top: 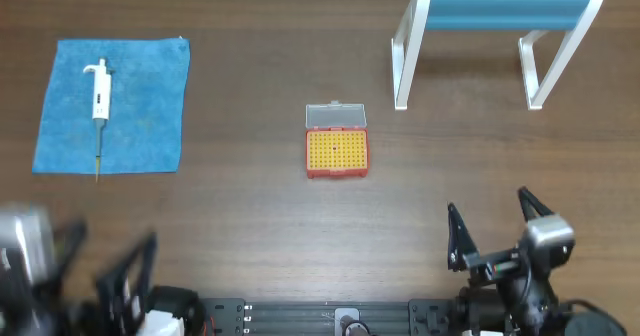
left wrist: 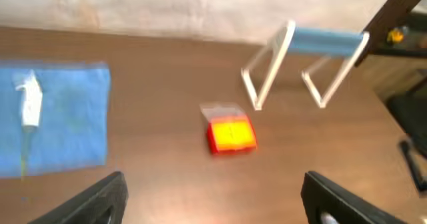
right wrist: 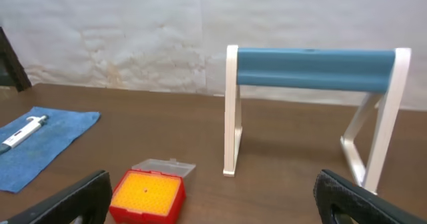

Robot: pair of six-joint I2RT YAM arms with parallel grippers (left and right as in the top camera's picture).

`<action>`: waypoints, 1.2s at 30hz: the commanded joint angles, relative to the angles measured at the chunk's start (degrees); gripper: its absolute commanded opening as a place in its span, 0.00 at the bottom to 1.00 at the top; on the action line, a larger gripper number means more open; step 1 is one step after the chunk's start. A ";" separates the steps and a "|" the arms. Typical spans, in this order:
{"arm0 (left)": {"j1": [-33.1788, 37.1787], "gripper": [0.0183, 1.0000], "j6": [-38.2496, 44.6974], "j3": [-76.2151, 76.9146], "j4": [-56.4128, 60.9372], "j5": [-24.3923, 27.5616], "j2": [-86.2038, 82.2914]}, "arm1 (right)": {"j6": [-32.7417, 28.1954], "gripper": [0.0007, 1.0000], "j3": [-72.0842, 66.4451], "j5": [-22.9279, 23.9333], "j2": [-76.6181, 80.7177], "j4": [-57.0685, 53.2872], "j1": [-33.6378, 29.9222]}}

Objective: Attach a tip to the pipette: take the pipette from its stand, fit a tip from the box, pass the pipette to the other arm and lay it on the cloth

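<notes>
Pipette [top: 100,94] [left wrist: 30,104] [right wrist: 20,134]: is lying on the blue cloth [top: 140,126] [left wrist: 73,124] [right wrist: 53,144] at the far left of the worktop [top: 250,236], with a yellowish tip [top: 97,164] sitting on its end.
Tip box [top: 337,154] [left wrist: 231,135] [right wrist: 147,196]: is standing open in the middle, well apart from the cloth.
Stand [top: 500,11] [left wrist: 320,43] [right wrist: 313,69]: is standing at the far right.
Left jaws: are hanging wide apart over the near left edge.
Right jaws: are hanging wide apart over the near right edge.

The brown wooden worktop [top: 250,236] is carrying a blue cloth [top: 140,106] lying at ten o'clock, a tip box [top: 337,151] sitting near centre, and a stand [top: 500,9] standing at two o'clock.
</notes>
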 commanded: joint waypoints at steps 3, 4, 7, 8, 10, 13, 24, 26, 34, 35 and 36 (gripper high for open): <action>-0.22 0.84 -19.89 -43.82 12.92 2.75 -31.87 | -3.28 0.98 -7.69 -0.48 -5.77 -1.49 -0.22; -0.22 0.84 -19.87 -47.82 15.06 3.28 -34.99 | -3.28 0.98 -7.69 -0.46 -5.84 -1.51 -0.22; -0.22 0.84 -18.05 -54.60 15.78 -0.11 -38.56 | -3.28 0.98 -7.69 4.48 -5.84 -5.77 -0.22; -0.22 0.84 -17.70 -57.05 15.96 -0.20 -38.51 | -3.26 0.98 -7.69 5.05 -5.84 -8.39 -0.22; -0.24 0.84 -17.73 -61.94 16.06 -0.46 -38.51 | -3.28 0.98 -7.69 4.48 -5.84 -8.98 -0.22; -0.22 0.84 -19.87 -67.01 16.61 -0.42 -38.51 | -3.28 0.98 -7.69 4.48 -5.84 -9.01 -0.22; -0.24 1.00 -20.87 -72.89 21.57 -2.45 -38.53 | -3.30 0.98 -7.69 4.48 -5.84 -9.01 -0.22; 1.68 1.00 -14.73 -75.17 38.47 -8.39 -38.97 | -3.28 0.98 -7.69 4.48 -5.84 -9.01 -0.22; 9.68 1.00 4.00 -104.67 86.40 -8.35 -46.75 | -3.28 0.98 -7.69 4.48 -5.84 -9.01 -0.22; 8.98 1.00 4.00 -106.77 86.99 -8.35 -46.80 | -3.30 0.98 -7.69 4.48 -5.84 -9.01 -0.22; 8.41 1.00 4.00 -108.17 86.97 -8.39 -46.88 | -3.28 0.98 -7.69 4.48 -5.84 -9.01 -0.22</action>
